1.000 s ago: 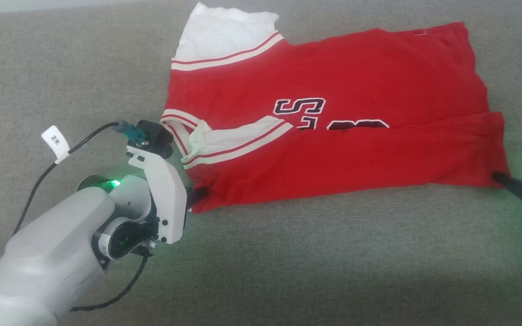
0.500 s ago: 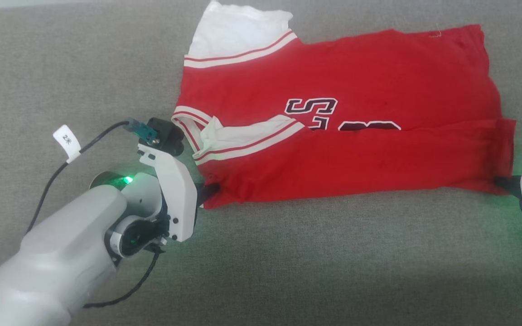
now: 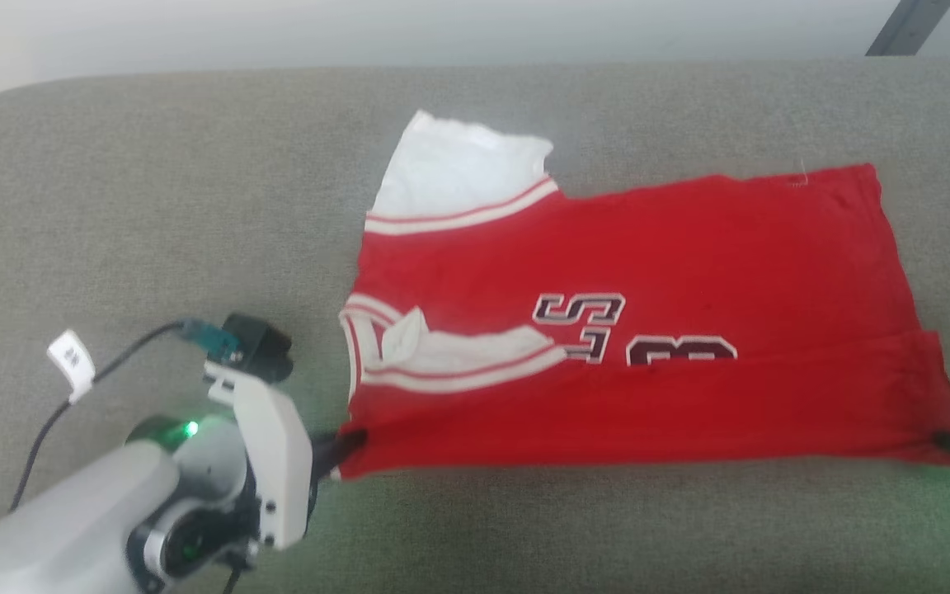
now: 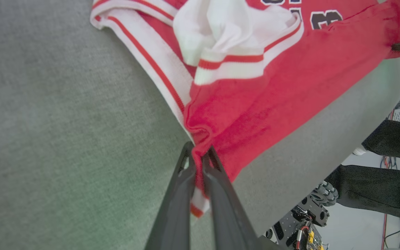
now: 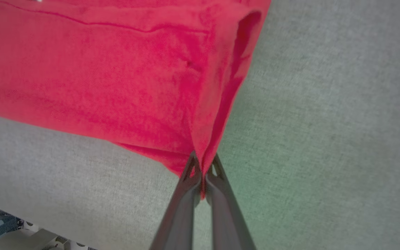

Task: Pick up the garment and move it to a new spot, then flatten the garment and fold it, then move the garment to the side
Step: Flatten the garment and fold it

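- Garment: a red jersey lying spread sideways on the grey padded surface, neck end toward the robot's left, hem end toward its right. The near long edge is folded over onto the chest.
- Left gripper: closed on the garment, a small pinch of red cloth at the near left corner held between its fingers. It shows at the same corner in the head view.
- Right gripper: closed on the near right corner, the cloth rising from the pinch in a narrow ridge.
- Risk, grip: both holds look thin. A sharp or uneven pull would likely slip one corner free and let the fold open.
- Risk, shape: the near white sleeve lies bunched under the flap; carried along that way, it would probably leave a lump. The far sleeve lies out flat.
- Risk, edge: the near edge lies close to the front of the surface, so a pull toward the robot could drag cloth over it.
- Writing: dark, white-outlined chest letters, partly under the fold; one reads as an S, another as a 3 or B.
- Cable tag: white, its print too small to read.
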